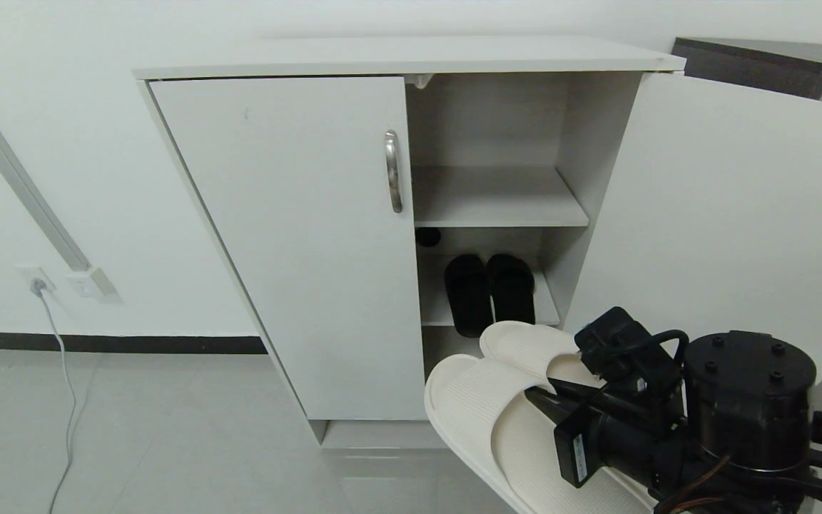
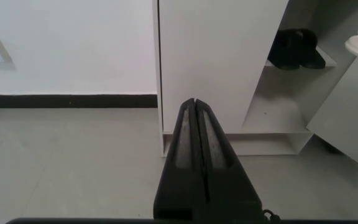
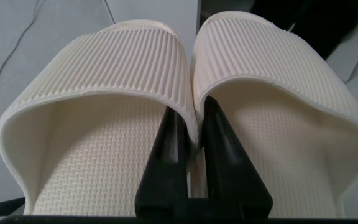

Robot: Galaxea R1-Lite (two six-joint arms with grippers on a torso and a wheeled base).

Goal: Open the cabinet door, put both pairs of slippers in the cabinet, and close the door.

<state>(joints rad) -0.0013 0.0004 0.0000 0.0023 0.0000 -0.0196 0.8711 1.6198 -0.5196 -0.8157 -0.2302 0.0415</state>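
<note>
White slippers [image 1: 486, 400] are hanging at lower right, toes pointing up toward the open cabinet [image 1: 397, 56] side | right hand [image 3: 193, 134] is pinching their two inner edges together | black slippers [image 1: 489, 289] are lying on the shelf [image 1: 550, 310] just above the toes | left hand [image 2: 194, 109] is pressed together, holding nothing

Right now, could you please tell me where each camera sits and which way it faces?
Head: on the head, looking down at the open cabinet; right arm shows.
Left wrist: on the left arm, facing the cabinet's base; shut left tool shows.
Right wrist: behind the right tool, clamped on the white slippers.
Shared: head and left wrist show the black slippers.
</note>
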